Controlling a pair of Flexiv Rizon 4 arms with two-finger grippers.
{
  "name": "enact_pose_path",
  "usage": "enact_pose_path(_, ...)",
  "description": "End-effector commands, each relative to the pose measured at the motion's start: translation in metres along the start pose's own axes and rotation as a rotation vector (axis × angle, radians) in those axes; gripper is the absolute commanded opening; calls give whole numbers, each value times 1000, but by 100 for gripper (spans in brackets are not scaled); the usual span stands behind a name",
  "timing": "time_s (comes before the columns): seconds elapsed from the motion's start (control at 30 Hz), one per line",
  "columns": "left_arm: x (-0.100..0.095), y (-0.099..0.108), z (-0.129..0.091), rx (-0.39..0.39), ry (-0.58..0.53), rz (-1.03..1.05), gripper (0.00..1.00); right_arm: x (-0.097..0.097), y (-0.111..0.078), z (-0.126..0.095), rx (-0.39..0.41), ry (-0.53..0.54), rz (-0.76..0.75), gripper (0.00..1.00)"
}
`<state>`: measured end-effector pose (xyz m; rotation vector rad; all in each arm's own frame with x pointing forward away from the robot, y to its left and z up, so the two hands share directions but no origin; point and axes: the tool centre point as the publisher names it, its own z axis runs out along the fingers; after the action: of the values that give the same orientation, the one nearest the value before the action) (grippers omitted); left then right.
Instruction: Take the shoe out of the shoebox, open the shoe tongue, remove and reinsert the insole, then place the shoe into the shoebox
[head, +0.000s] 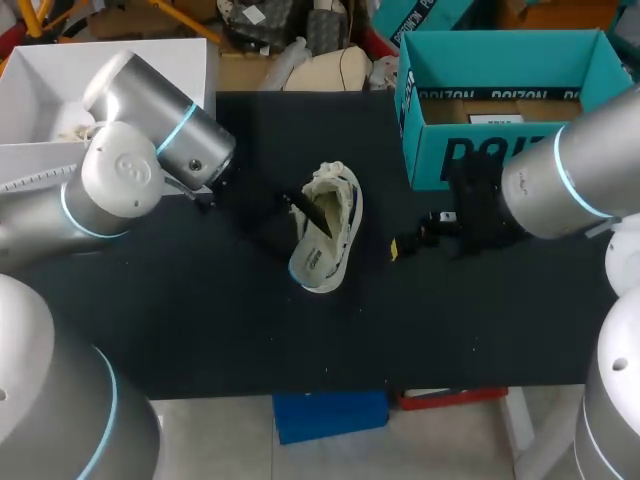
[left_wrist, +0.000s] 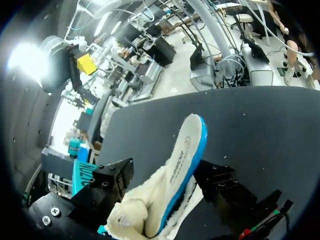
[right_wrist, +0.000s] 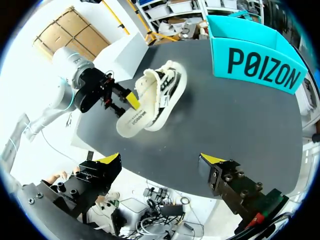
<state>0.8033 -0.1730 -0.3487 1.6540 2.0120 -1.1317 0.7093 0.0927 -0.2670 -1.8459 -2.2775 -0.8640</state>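
A cream fleece shoe (head: 328, 238) with dark side stripes and a blue-edged insole partly out of it stands upright in the middle of the black table. My left gripper (head: 305, 210) is at the shoe's opening. In the left wrist view the shoe (left_wrist: 182, 160) lies between its spread black fingers (left_wrist: 112, 180), which look open. The right wrist view shows the shoe (right_wrist: 155, 100) ahead, with one yellow tip of the left gripper (right_wrist: 129, 100) at the protruding insole. My right gripper (head: 405, 246) hangs just right of the shoe, open and empty (right_wrist: 161, 162). The teal shoebox (head: 500, 155) stands open at the back right.
A white box (head: 40, 90) stands at the table's back left, behind my left arm. The shoebox (right_wrist: 260, 70) is beyond the shoe to the right gripper's far side. Bare black tabletop (head: 250, 330) stretches along the front edge.
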Motion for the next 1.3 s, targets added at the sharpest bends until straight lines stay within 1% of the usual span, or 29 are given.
enact_pose_path(0.03,8,-18,-9,-8,4,1,48,1,0,0,-1,-3,1,100)
enact_pose_path(0.1,11,-21,-10,-6,26,3,40,1,0,0,-1,-3,1,100)
enact_pose_path(0.13,13,-22,-10,-4,42,1,34,1,0,0,-1,-3,1,100)
enact_pose_path(0.2,16,-23,-9,-4,50,-3,10,1,0,0,-1,-3,1,100)
enact_pose_path(0.23,17,-23,-9,-2,55,-8,0,1,0,0,-1,-3,1,100)
enact_pose_path(0.37,18,-22,-8,-6,54,-16,0,1,0,0,-1,-3,1,100)
enact_pose_path(0.53,16,-13,-5,-50,44,-28,0,1,0,0,-1,-3,1,100)
enact_pose_path(0.6,14,-10,-4,-53,37,-33,0,1,0,0,-1,-3,1,100)
enact_pose_path(0.63,14,-6,-3,-70,31,-39,0,1,0,0,-1,-3,1,100)
enact_pose_path(0.83,8,8,3,-97,17,-33,0,1,0,0,-1,-3,1,100)
enact_pose_path(0.87,7,12,5,-118,19,-14,0,1,0,0,-1,-3,1,100)
enact_pose_path(0.93,5,18,7,-129,10,-2,0,1,0,0,-1,-3,1,100)
enact_pose_path(1.07,3,28,11,-126,-9,6,0,1,0,0,-1,-3,1,100)
enact_pose_path(1.13,5,34,12,-143,0,12,0,1,0,0,-1,-3,1,100)
enact_pose_path(1.3,6,45,16,-159,-3,4,0,1,0,0,-1,-3,1,100)
